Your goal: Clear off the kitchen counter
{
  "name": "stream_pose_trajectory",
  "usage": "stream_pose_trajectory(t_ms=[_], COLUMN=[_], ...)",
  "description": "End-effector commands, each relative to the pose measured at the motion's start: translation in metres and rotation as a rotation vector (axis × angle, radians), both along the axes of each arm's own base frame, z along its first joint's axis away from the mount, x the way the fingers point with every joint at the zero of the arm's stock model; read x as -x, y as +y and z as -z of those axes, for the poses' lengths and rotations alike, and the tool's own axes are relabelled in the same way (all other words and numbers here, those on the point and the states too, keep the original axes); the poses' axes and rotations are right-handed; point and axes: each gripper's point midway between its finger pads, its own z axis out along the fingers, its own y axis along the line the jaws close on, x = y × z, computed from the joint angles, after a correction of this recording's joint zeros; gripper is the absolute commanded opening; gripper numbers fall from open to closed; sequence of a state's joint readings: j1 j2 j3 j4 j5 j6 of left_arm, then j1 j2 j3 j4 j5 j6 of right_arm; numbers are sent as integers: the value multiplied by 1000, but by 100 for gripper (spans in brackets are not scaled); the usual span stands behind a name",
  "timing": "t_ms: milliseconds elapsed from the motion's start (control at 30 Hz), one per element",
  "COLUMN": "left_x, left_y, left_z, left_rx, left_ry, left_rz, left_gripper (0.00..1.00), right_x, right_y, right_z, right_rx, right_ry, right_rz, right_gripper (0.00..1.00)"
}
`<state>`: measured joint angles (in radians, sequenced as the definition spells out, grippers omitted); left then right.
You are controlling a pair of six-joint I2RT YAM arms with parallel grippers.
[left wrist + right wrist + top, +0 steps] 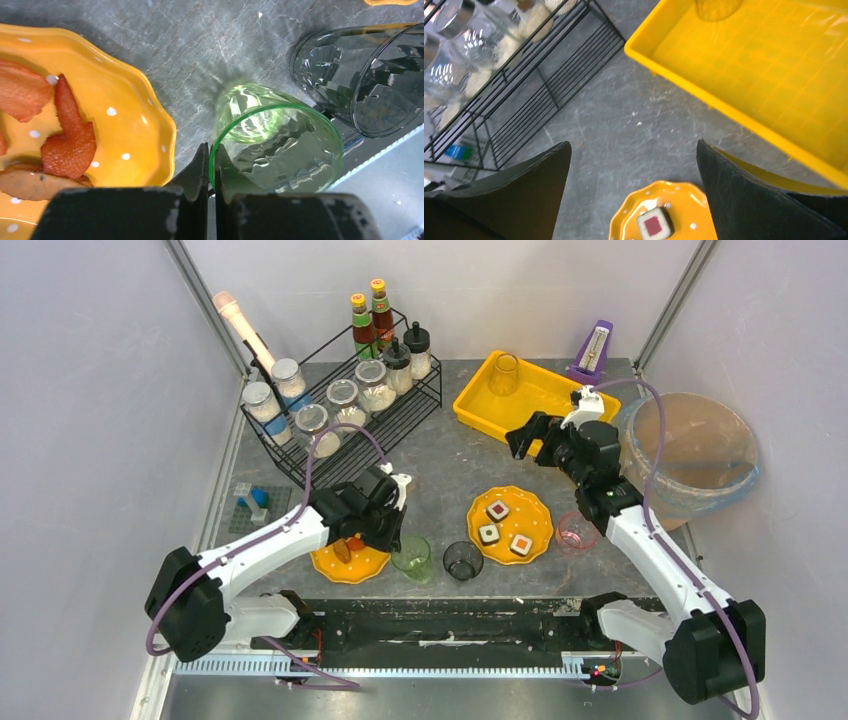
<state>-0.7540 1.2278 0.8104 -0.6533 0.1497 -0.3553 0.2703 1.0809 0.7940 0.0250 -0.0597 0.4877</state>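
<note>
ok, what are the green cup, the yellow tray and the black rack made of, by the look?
Green cup: clear tinted plastic or glass, can't tell which; see-through, faceted wall, glossy glints.
Yellow tray: likely moulded plastic; opaque, uniform colour, gridded floor, soft sheen.
Black rack: thin metal wire, probably coated black; slim straight rods joined in a grid.
</note>
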Motion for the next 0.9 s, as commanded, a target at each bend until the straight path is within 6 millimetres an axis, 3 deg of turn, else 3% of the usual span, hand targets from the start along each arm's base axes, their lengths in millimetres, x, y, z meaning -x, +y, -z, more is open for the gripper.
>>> stream_pose_trajectory(t_ms=[0,167,400,867], left_x=[-19,-41,-71,-107], left_y=[-6,-1,2,-9], left_z=[-28,-72,-124,-198], left_rx=[54,107,351,929], left_ry=[-107,-234,-331,-376], left_rz=[-69,-155,-380,-677], left_gripper=[2,2,2,2], right_x=[16,21,33,73], right_y=[20,34,64,120], right_z=[-6,-5,-13,-42], right_rx=[-128,-205,-355,-736], right_ry=[-6,2,0,8], right_rz=[-88,-139,-244,-475], right_gripper=[98,98,98,98])
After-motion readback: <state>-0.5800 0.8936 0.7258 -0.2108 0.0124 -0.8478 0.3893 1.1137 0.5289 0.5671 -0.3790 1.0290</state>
